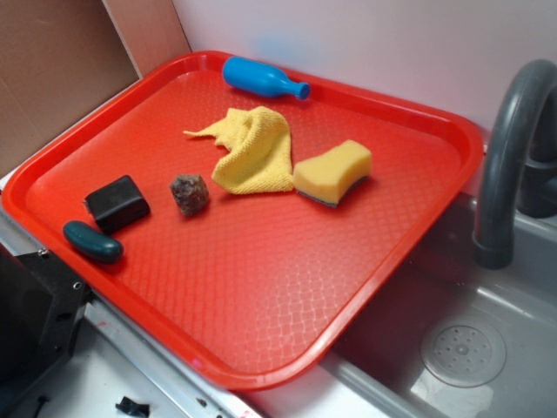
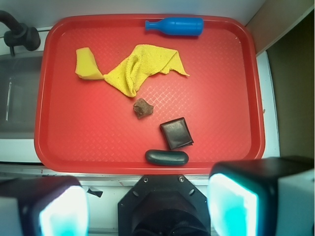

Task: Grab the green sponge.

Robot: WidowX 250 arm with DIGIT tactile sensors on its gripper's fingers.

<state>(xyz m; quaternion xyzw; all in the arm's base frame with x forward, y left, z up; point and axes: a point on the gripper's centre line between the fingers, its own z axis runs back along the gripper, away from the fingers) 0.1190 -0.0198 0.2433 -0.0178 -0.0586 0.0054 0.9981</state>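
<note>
The green sponge (image 1: 332, 172), yellow foam with a thin dark scouring layer underneath, lies on the red tray (image 1: 261, 296) right of centre, touching the edge of a yellow knitted cloth (image 1: 251, 150). From the wrist camera the green sponge (image 2: 86, 65) shows at the tray's upper left, beside the cloth (image 2: 142, 66). My gripper (image 2: 147, 209) hangs high above the tray's near rim, open, with nothing between its two cyan-lit fingers (image 2: 231, 204). In the exterior view only black arm hardware (image 1: 35, 322) shows at the lower left.
On the tray also lie a blue bottle (image 1: 264, 78) at the back rim, a brown lump (image 1: 190, 193), a black block (image 1: 117, 203) and a dark teal oval bar (image 1: 92, 241). A grey sink (image 1: 461, 348) with a faucet (image 1: 509, 157) sits right of the tray.
</note>
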